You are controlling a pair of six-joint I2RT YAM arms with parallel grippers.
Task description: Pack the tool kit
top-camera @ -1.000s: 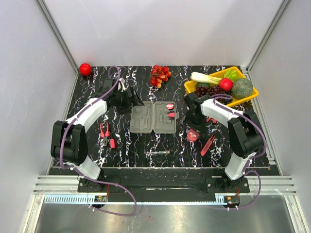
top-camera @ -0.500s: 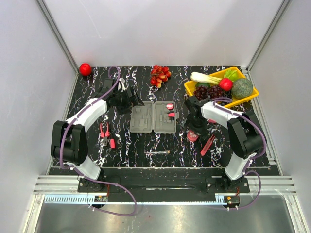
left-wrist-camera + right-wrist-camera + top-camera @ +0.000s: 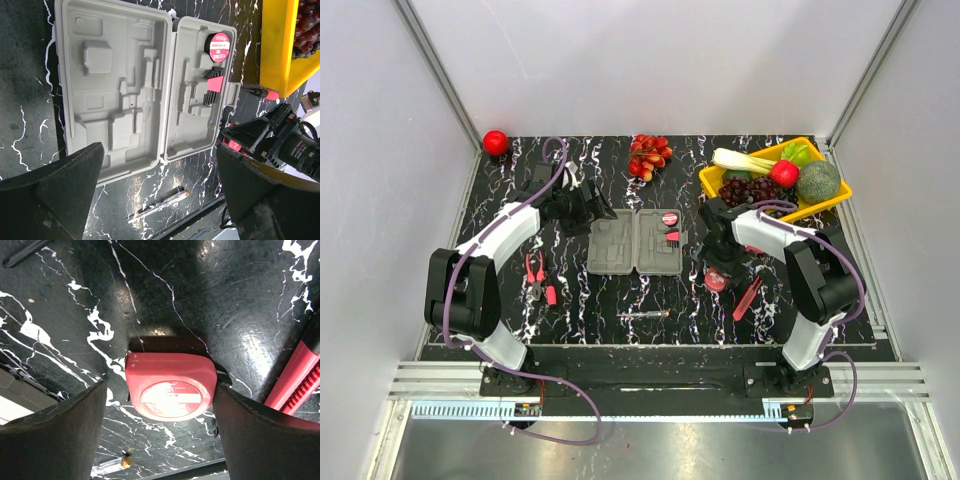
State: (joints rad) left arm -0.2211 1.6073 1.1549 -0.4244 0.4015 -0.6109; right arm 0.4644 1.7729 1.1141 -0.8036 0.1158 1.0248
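The grey moulded case (image 3: 125, 85) lies open and flat under the wide-spread left gripper (image 3: 160, 150), with both halves facing up. The half nearer the right gripper (image 3: 160, 387) holds a round red-labelled disc (image 3: 218, 45) and a red hex-key set (image 3: 215, 82). The red tape measure (image 3: 171, 385) lies flat, label up, between the right gripper's parted fingers. The red knife (image 3: 295, 375) lies just beyond one of those fingers. The screwdriver (image 3: 645, 315) and red-handled pliers (image 3: 538, 278) lie flat, apart from both grippers.
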